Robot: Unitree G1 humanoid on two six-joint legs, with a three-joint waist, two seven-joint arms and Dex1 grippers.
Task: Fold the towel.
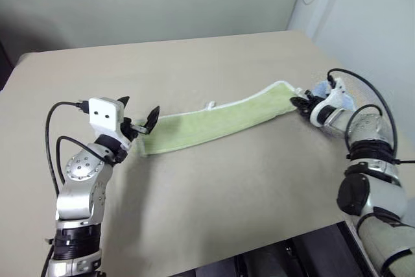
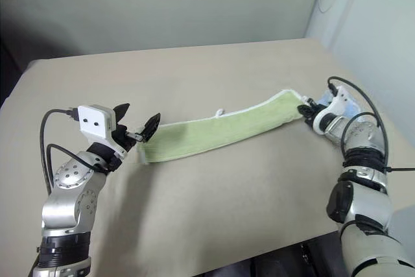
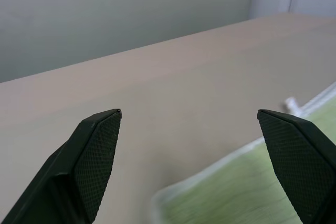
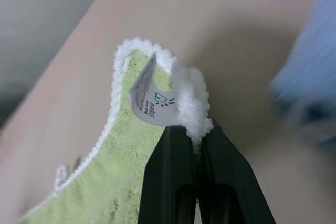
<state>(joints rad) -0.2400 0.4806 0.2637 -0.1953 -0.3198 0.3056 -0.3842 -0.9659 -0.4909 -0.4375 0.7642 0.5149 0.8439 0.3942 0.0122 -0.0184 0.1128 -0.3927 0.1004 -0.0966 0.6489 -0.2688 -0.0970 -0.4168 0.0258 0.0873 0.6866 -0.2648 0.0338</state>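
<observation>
Towel (image 1: 220,121): light green, folded into a long narrow strip, lying diagonally across the tan worktop (image 1: 194,205) between the two arms. White edging runs along its far side, small white loop (image 1: 209,104) sticking out about midway.

Right tool (image 4: 198,136): fingers clamped shut on the white fluffy edging at the towel's right end corner. That corner is lifted and curled, with a small white care label (image 4: 149,100) showing just behind the pinch point; print on it is too small to read.

Left tool (image 2: 136,124): jaws wide open, nothing between them. It hangs just at the towel's left end, a little above it. The left wrist view shows that end's corner below and between the fingertips (image 3: 100,145), not touching.

Hard to make out:
- A light blue cloth (image 1: 342,99) sits right behind the right wrist, mostly hidden by the arm; blurred in the right wrist view. Can't tell its shape or whether it touches the towel.
- How many layers the strip has: can't tell.
- Worktop's near edge is cut off by the frame.

No containers in sight.
</observation>
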